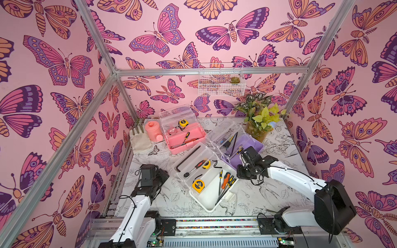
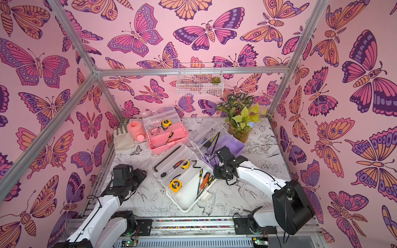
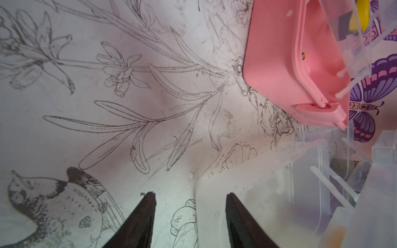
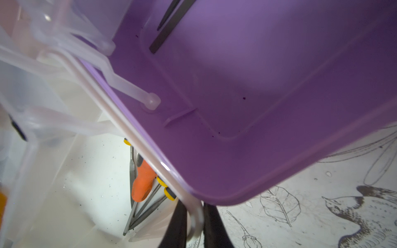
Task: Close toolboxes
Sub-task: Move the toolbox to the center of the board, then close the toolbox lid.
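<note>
**Three toolboxes lie open.** On the illustrated table, the pink toolbox sits at the rear left and the purple toolbox to the right. The white toolbox is in front at centre, just beside the purple one.

We find the right gripper at the purple toolbox's near corner, next to the white box. Its two fingers press on either side of a pale plastic rim that runs along the purple edge. We cannot tell which box that rim belongs to. Files and an orange-handled tool lie in the white base just beside the grip.

The left gripper hovers low over the table at the white toolbox's left side, jaws apart and holding nothing. A corner of that box's clear tray shows in the gap, and we cannot tell whether it touches the fingers. The pink toolbox lies beyond, clear of this gripper.
</note>
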